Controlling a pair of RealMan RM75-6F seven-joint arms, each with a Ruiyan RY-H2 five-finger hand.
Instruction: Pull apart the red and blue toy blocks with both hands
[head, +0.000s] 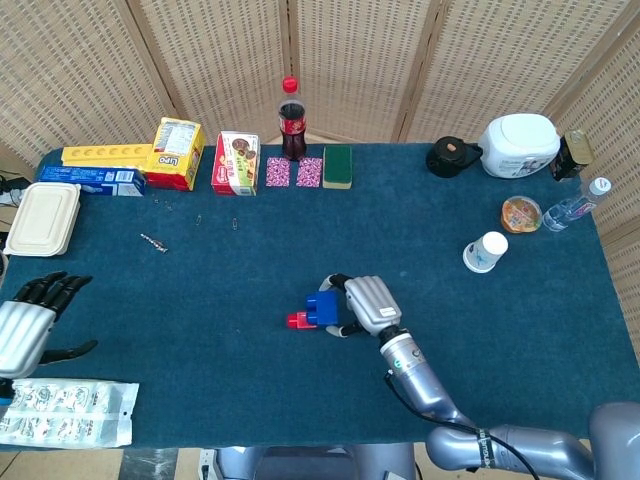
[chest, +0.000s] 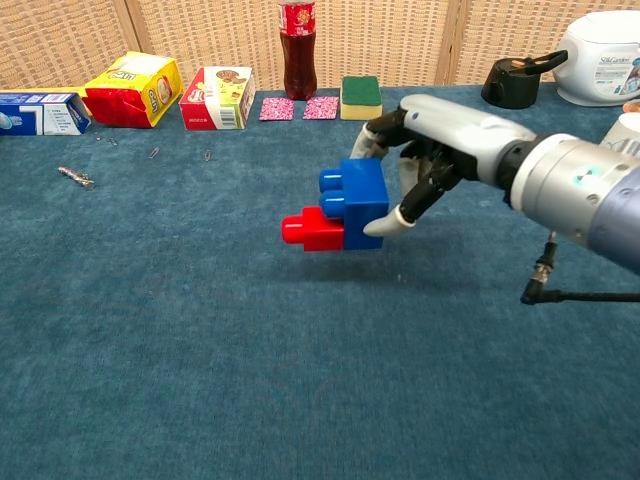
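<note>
1. The right hand (chest: 425, 150) holds the blue block (chest: 356, 193) between its thumb and curled fingers, lifted above the table (chest: 200, 330).
2. The red block (chest: 313, 230) is joined to the side of the blue block and sticks out away from the palm.
3. The left hand (head: 30, 322) hangs well apart at the table edge, with fingers spread and nothing in it.

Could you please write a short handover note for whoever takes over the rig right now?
Right hand: grips the blue block, with the red block still joined to it; the pair appears lifted off the table.
Left hand: holds nothing, fingers apart, at the table's left edge, far from the blocks.
Done: blocks picked up by the right hand.
Left: bring the left hand over, grip the red block, pull the two apart.
</note>
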